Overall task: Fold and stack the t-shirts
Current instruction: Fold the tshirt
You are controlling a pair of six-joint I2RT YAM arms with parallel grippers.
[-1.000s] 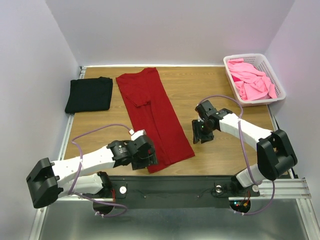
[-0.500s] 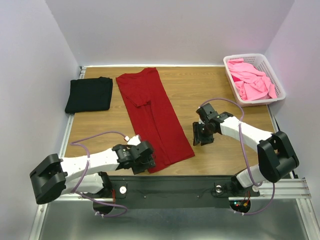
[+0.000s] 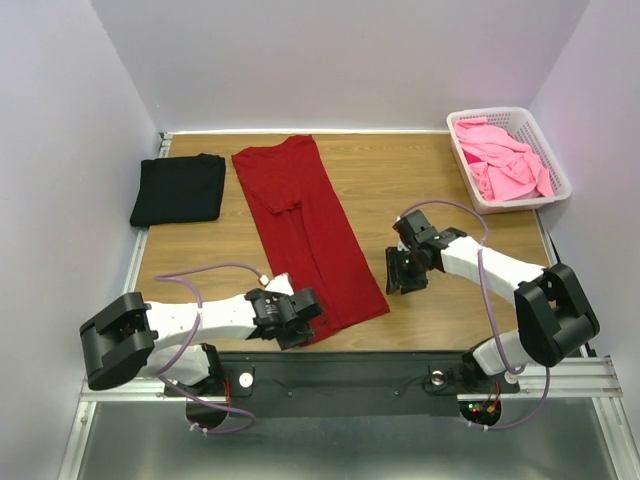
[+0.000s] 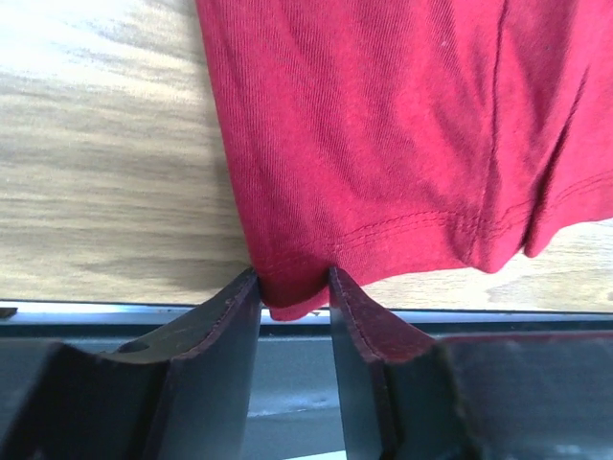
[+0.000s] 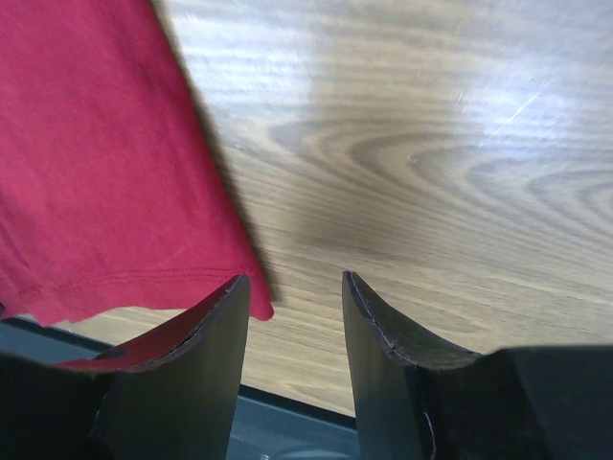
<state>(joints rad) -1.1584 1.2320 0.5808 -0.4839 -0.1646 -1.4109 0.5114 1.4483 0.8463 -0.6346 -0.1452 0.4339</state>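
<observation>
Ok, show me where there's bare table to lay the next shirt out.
Widest bare wood: between the dark red t-shirt and the basket, beyond the right gripper. A narrower patch lies near-left, below the black t-shirt. Crowded: far left, and the shirt's near hem by the left gripper.

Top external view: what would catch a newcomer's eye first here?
The dark red t-shirt, folded into a long strip, lies diagonally at centre, the left tool at its near hem. Bright pink t-shirts fill the white lattice basket far right; a folded black t-shirt lies far left.
</observation>
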